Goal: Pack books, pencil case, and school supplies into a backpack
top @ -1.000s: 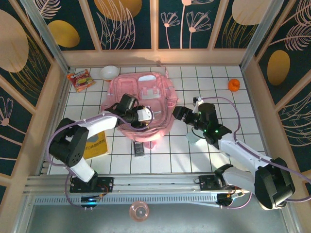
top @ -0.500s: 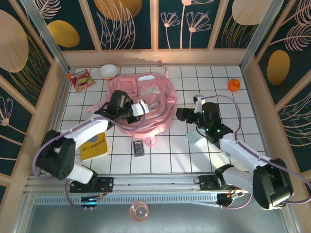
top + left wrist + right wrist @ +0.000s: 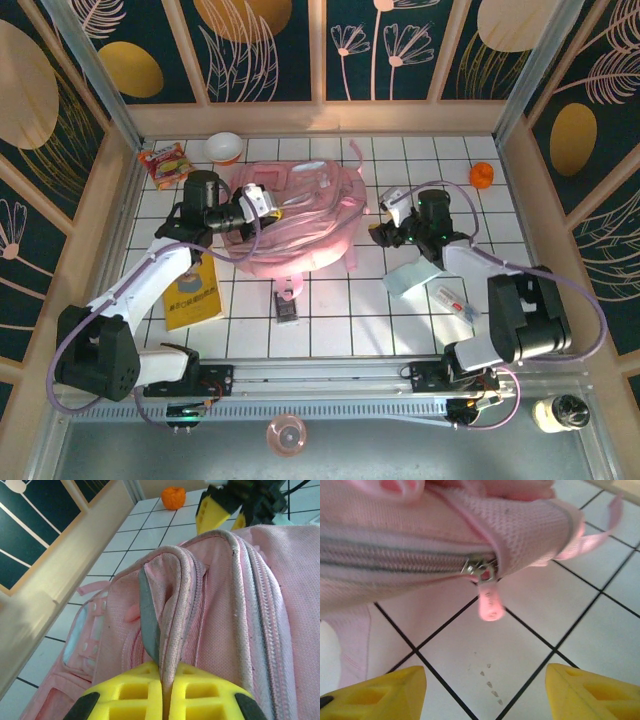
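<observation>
Surface: white-tiled table, floral walls | left tool pinching backpack | right tool spread, empty

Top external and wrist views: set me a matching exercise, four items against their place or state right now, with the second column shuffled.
1 left pincer
2 right pincer
3 book
4 calculator

A dark grey, lying just at the near side of the backpack
B open, facing the zipper pull
C mustard yellow, lying flat to the left of the backpack
D shut on a fold of the backpack

Pairs: 1-D, 2-B, 3-C, 4-A
</observation>
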### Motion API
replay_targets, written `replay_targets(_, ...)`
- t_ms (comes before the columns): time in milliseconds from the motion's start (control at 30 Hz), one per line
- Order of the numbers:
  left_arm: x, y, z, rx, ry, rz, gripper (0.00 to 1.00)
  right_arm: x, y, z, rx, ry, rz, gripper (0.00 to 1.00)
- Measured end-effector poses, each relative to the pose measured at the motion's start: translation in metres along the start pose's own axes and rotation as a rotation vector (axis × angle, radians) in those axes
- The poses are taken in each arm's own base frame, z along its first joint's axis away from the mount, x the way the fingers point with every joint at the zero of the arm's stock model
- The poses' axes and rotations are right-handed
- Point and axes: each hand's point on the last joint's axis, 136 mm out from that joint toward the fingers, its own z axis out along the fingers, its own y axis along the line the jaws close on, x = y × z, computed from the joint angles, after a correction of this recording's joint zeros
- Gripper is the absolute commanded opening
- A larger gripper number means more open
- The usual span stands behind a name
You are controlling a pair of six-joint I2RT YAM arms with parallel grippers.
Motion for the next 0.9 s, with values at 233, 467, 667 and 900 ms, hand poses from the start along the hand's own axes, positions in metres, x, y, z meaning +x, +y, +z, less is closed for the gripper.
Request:
replay_targets(233, -0.011, 0.002, -0.003, 0.009, -0.034, 0.007, 0.0, 0.002, 0.005, 0.02, -0.105, -0.021, -0.092, 0.64)
replay_targets(467, -0.014, 0.001, -0.005, 0.018, -0.046, 0.01, 0.0, -0.024, 0.009, 0.02, -0.168, -0.125, -0.136, 0.56)
replay_targets(667, -0.016, 0.002, -0.007, 0.011, -0.049, 0.015, 0.0, -0.031, 0.008, 0.013, -0.209, -0.169, -0.131, 0.3)
replay_targets(900, -0.017, 0.003, -0.007, 0.007, -0.053, 0.013, 0.0, -0.031, 0.007, 0.007, -0.248, -0.188, -0.1, 0.0)
